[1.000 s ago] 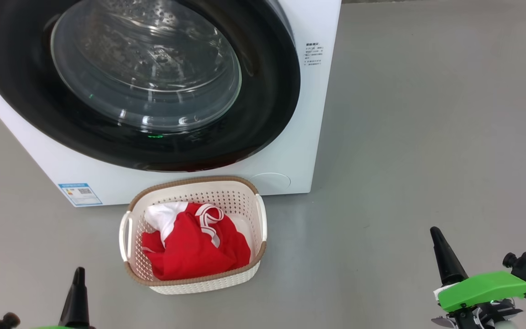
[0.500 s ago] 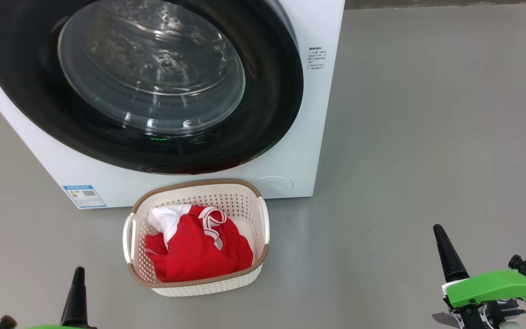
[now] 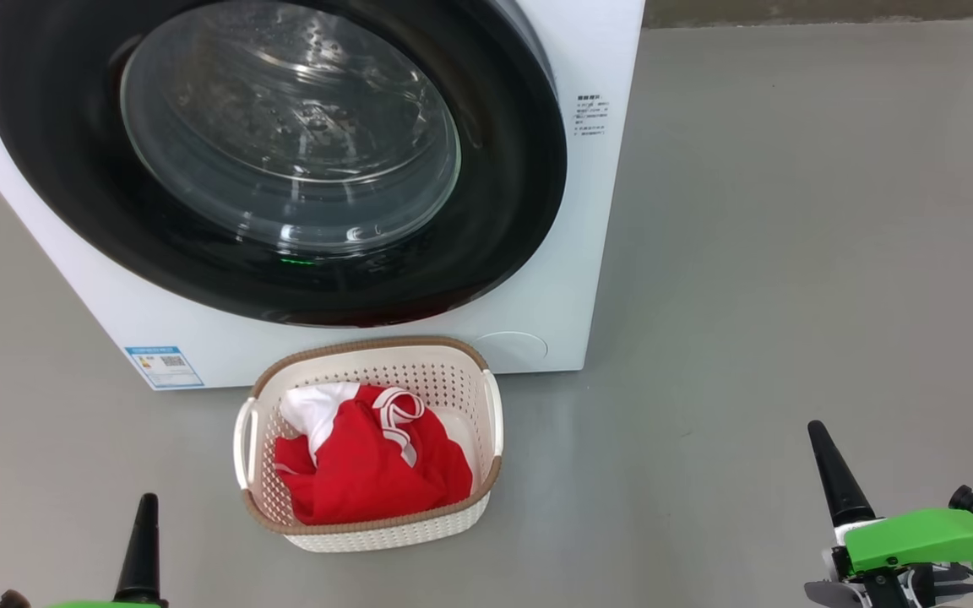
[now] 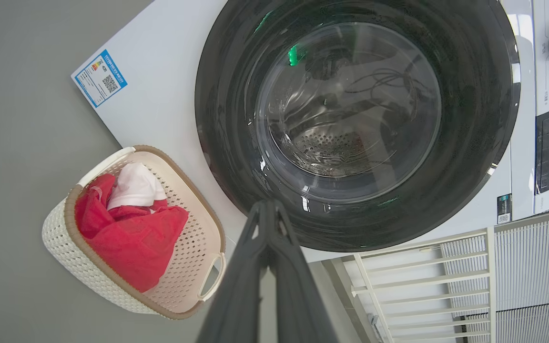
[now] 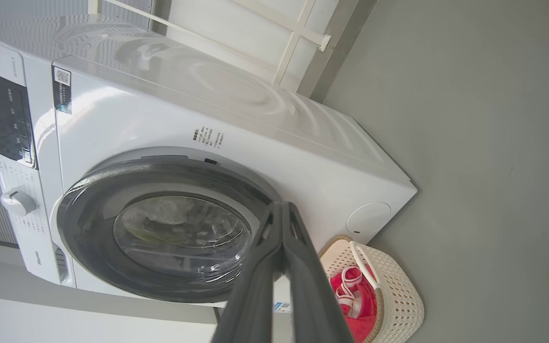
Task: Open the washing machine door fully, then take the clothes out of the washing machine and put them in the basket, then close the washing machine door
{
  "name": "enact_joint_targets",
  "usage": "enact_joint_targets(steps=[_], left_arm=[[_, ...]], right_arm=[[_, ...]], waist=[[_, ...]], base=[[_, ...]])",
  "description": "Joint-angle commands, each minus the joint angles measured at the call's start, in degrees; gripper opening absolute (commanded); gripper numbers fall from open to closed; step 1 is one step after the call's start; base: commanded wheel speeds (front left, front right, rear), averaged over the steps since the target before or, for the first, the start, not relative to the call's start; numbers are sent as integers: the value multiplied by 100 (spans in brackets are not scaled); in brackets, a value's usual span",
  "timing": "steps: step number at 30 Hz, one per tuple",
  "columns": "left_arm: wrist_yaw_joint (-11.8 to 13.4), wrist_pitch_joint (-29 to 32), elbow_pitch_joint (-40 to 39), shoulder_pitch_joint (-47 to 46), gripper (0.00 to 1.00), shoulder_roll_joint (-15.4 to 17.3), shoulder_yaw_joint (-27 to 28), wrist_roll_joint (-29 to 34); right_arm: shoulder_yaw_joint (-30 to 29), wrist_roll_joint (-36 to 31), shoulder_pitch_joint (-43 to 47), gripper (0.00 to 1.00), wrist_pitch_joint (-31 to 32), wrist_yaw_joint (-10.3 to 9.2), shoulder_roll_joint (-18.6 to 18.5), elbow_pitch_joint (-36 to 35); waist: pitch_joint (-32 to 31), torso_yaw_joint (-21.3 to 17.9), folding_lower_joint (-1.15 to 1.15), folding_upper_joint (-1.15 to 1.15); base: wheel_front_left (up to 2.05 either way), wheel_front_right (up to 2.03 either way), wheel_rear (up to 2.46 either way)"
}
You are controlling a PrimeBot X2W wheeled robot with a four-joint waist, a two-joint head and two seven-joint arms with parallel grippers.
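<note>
Jaws on both arms: closed, nothing held. On your left gripper (image 4: 267,206) the two dark fingers are pressed together to a single tip. In its wrist view that tip sits against the black rim of the washing machine door (image 4: 350,114), and no contact is visible. Your right gripper (image 5: 281,206) reads the same: fingers together and empty, with the tip seen against the door's rim on the side nearer the basket (image 3: 385,532). In the head view the left tip rises at the lower left corner. The right tip rises at the lower right, above a green housing (image 3: 917,536). Both tips are well apart from basket and machine.

Basket: on the grey floor (image 3: 790,253), just in front of the washing machine (image 3: 199,346), below the door's lowest arc. You cannot tell whether its far rim touches the front panel.

Clothes (image 3: 368,473): inside the basket. The red fabric is heaped, with a white part toward the far left corner and a white trim band looped on top.

Door: shut flat against the machine's front, with the perforated drum visible through the glass bowl.

Other marks: a blue label (image 3: 164,367) sits at the front's lower left corner in the head view. Small printed text (image 3: 592,114) is beside the door's right rim.
</note>
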Motion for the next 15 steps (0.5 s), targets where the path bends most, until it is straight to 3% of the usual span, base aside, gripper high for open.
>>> enact_joint_targets(steps=[1,15], left_arm=[[-14,68,-121,-287,0,62,185,-188],[-16,302,-123,-344,0,-10,289,-960]], right_arm=[[30,198,-48,0,59,-4,-1,-200],[-112,982,5,0,297,-5,81,-323]], waist=[[-11,8,0,0],[-86,55,0,0]], base=[[0,0,0],[0,0,0]])
